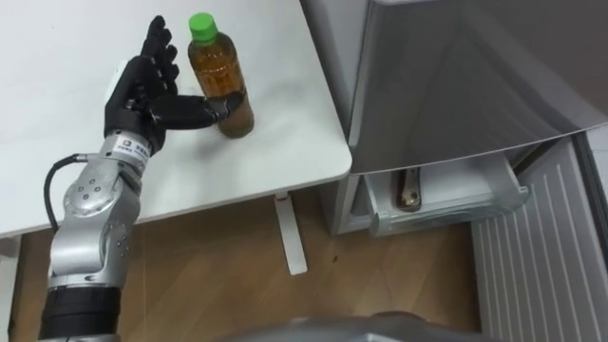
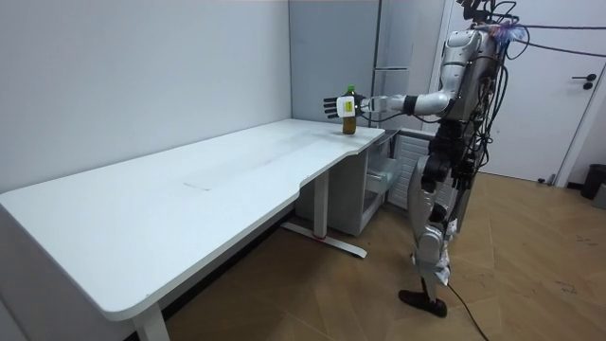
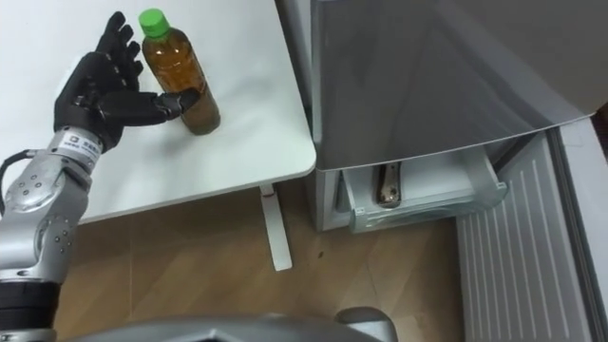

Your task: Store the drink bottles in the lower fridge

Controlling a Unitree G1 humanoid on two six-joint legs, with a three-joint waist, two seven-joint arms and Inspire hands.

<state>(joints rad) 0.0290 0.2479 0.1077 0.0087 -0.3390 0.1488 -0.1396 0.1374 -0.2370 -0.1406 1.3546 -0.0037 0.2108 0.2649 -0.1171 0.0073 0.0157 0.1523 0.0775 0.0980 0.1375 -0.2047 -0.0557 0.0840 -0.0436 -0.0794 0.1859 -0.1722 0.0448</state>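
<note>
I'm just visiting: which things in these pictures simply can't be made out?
- Eye views: the open white fridge drawer is mostly hidden under the grey fridge body; the brown thing lying in it is partly covered.
- Eye views: the thumb of the black left hand crosses the green-capped brown drink bottle, hiding part of its lower side.
- Room view: that bottle is too small for any detail.

Both eye views look steeply down from the robot's head, close over the tabletop (image 1: 285, 142) corner and the fridge (image 1: 456, 85) with its open drawer (image 1: 446, 204). The room view stands well off near the tabletop's far end, facing along it toward that same corner and the fridge.
</note>
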